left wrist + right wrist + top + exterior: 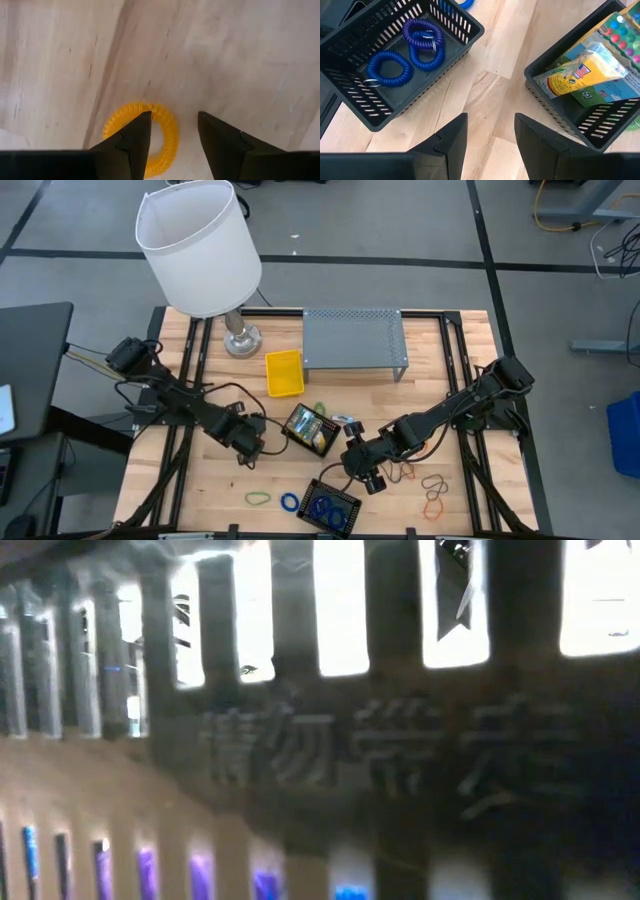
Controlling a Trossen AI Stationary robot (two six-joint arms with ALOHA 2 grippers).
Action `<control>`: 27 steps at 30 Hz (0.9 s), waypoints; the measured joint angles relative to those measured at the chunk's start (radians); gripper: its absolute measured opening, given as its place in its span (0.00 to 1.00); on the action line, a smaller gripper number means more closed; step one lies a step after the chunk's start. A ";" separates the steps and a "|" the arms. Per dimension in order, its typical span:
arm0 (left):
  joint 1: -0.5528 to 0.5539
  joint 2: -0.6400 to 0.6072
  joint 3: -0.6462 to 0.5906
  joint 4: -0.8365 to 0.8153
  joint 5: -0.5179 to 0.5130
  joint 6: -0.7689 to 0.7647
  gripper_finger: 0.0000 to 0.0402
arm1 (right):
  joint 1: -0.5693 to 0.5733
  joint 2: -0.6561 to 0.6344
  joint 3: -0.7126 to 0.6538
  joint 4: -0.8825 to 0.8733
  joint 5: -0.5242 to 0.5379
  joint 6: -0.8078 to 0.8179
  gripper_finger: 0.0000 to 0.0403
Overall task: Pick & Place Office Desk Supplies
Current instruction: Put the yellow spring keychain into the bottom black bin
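Over the wooden table (180, 480), the left gripper (172, 132) straddles a yellow coil (142, 137), fingers parted; the right gripper (490, 132) hangs open, empty, between two black baskets (395, 60).

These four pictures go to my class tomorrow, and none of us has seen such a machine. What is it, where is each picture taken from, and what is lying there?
It is a robot with two dark arms at a wooden table. The top picture looks straight down. The blurred one sits at table height, too unclear to read. The other two come from cameras on the wrists.

The left gripper is open over a yellow coil loop, one finger inside it. The right gripper is open and empty above bare wood between two black baskets: one holds blue and purple coils, the other coloured packets. A lamp, a grey shelf and a yellow bin stand behind.
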 joint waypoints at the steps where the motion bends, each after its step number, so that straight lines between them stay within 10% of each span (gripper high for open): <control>1: 0.000 -0.001 -0.006 0.003 0.000 0.001 0.42 | 0.000 0.000 0.000 0.000 -0.003 0.000 0.42; 11: -0.003 0.001 -0.010 0.033 0.042 0.050 0.05 | 0.000 0.000 0.000 0.000 -0.002 0.000 0.42; 27: -0.163 -0.074 0.211 0.088 -0.083 0.242 0.02 | 0.000 0.000 0.000 0.000 0.003 0.001 0.42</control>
